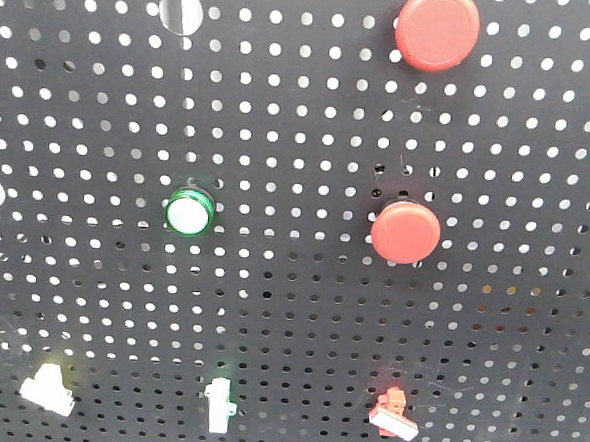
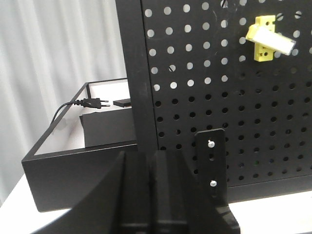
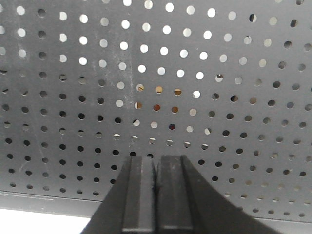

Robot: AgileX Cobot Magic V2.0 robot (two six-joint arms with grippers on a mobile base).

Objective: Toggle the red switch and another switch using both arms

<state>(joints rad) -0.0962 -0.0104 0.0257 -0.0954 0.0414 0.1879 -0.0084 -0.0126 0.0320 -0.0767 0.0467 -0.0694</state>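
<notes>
Left tool [image 2: 152, 163] and right tool [image 3: 155, 163], flat matte-black slabs, seem closed.

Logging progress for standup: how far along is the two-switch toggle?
Done: nothing visibly; no gripper touches the red switch or the yellowish switch. In hand: the left gripper, shut, sits below-left of the yellowish switch; the right gripper, shut, faces bare pegboard. Remaining: both toggles.
</notes>
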